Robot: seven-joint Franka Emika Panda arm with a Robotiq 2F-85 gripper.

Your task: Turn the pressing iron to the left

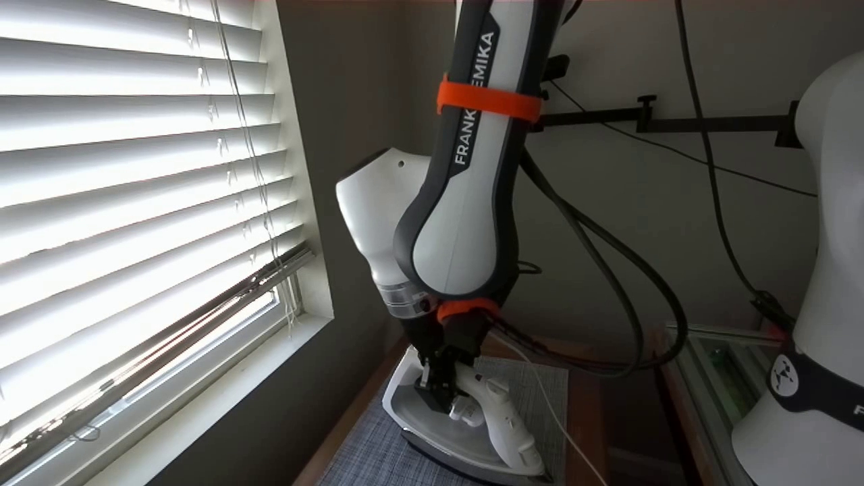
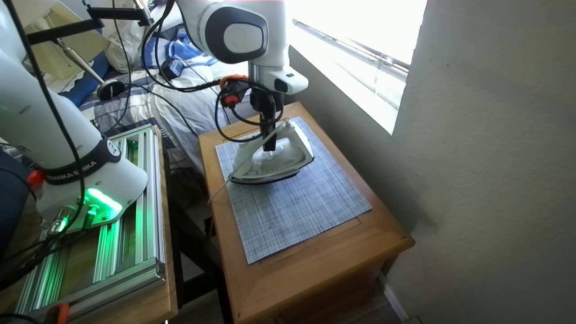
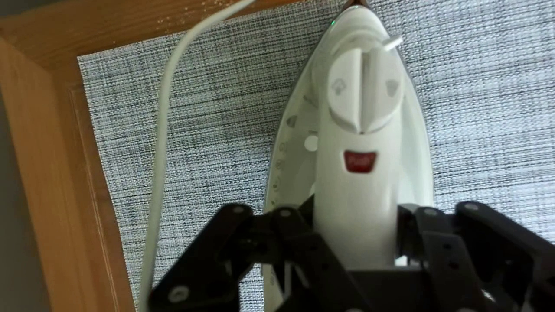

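The white pressing iron (image 1: pixel 499 425) rests on a grey woven mat (image 2: pixel 297 216) on a small wooden table, its soleplate facing down. In an exterior view (image 2: pixel 288 155) its nose points toward the robot base. In the wrist view (image 3: pixel 357 190) the nose points to the top, with a dial and a red button on the handle. My gripper (image 3: pixel 355 225) has one black finger on each side of the handle, both appearing to press against it. The gripper also shows at the handle in both exterior views (image 1: pixel 442 395) (image 2: pixel 269 144). The fingertips are partly hidden by the handle.
A thin white cord (image 3: pixel 160 151) runs beside the iron and off the table edge (image 2: pixel 220 229). A window with blinds (image 1: pixel 135 169) and a wall stand along one side. The robot's aluminium base frame (image 2: pixel 153 202) and a bed (image 2: pixel 171 117) are nearby.
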